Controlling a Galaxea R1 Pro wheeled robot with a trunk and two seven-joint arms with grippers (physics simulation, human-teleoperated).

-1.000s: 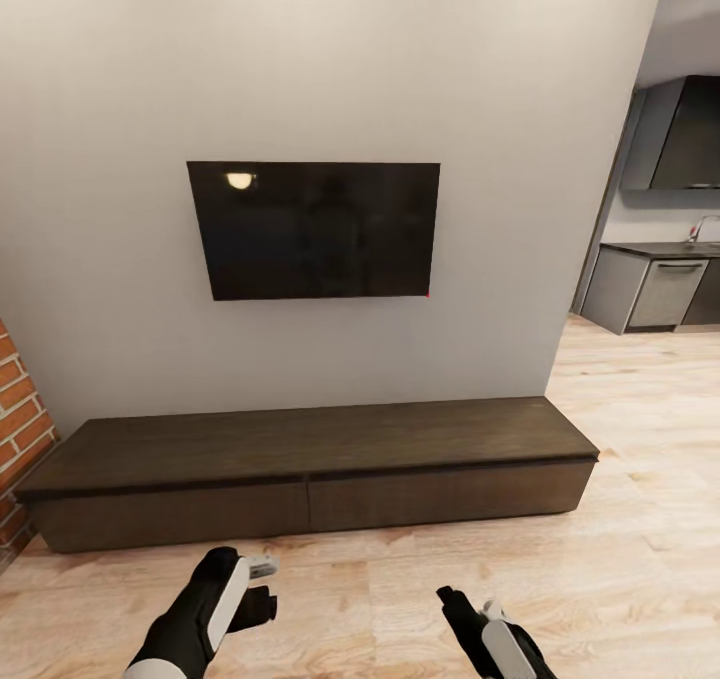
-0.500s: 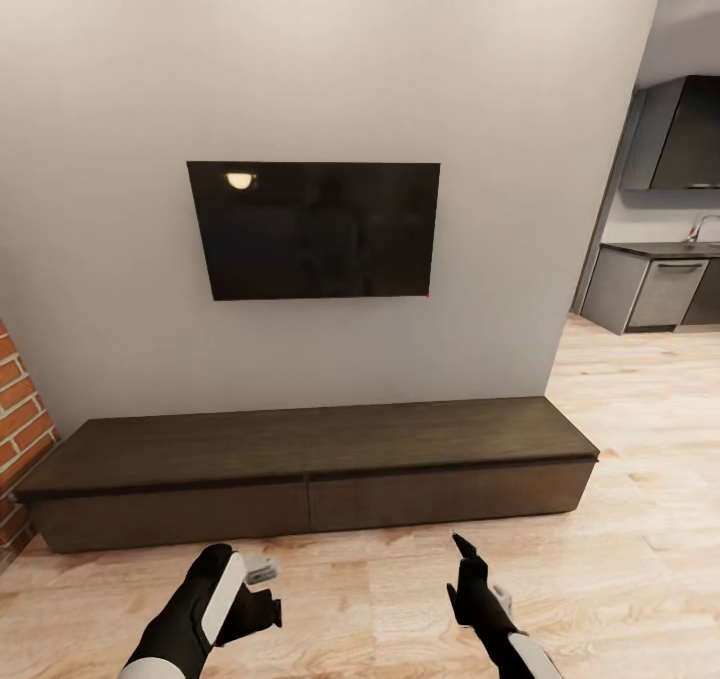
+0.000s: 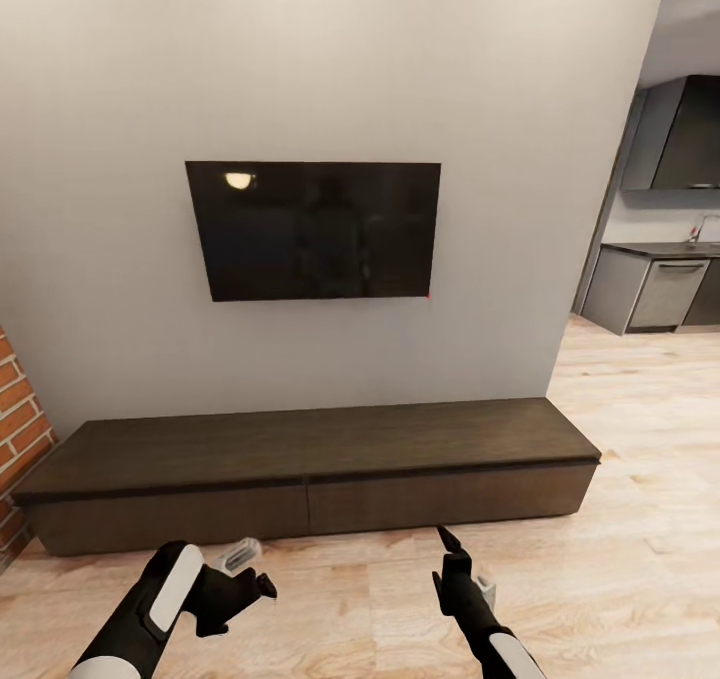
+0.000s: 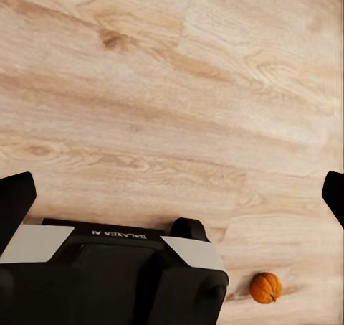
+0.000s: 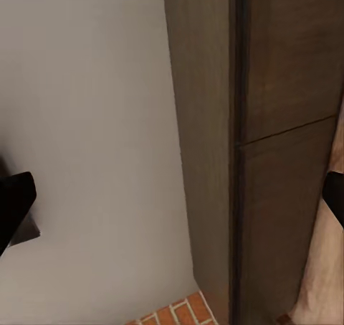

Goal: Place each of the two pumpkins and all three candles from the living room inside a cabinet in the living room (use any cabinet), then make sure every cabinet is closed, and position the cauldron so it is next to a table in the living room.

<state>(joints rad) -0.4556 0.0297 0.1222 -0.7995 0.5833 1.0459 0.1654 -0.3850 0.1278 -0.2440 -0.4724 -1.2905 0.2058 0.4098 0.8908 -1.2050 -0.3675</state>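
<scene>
The cabinet (image 3: pixel 310 459) is a long low dark-brown unit against the grey wall, and both its drawer fronts sit flush. My left gripper (image 3: pixel 252 571) hangs open low over the floor in front of its left half. My right gripper (image 3: pixel 462 564) is open too, fingers pointing up toward the right drawer front. In the left wrist view the open left gripper (image 4: pixel 172 196) looks down at the wood floor, where one orange pumpkin (image 4: pixel 266 288) lies beside my black base (image 4: pixel 122 275). The right wrist view looks past the open right gripper (image 5: pixel 172 203) at the cabinet (image 5: pixel 279 124).
A black TV (image 3: pixel 314 229) hangs on the wall above the cabinet. A red brick surround (image 3: pixel 18 429) stands at the left. At the right, the floor opens into a kitchen with grey units (image 3: pixel 655 289). Pale wood floor (image 3: pixel 620 559) lies in front of the cabinet.
My left arm has moved to the left. My right gripper has risen and reached forward toward the cabinet, its fingers now pointing up.
</scene>
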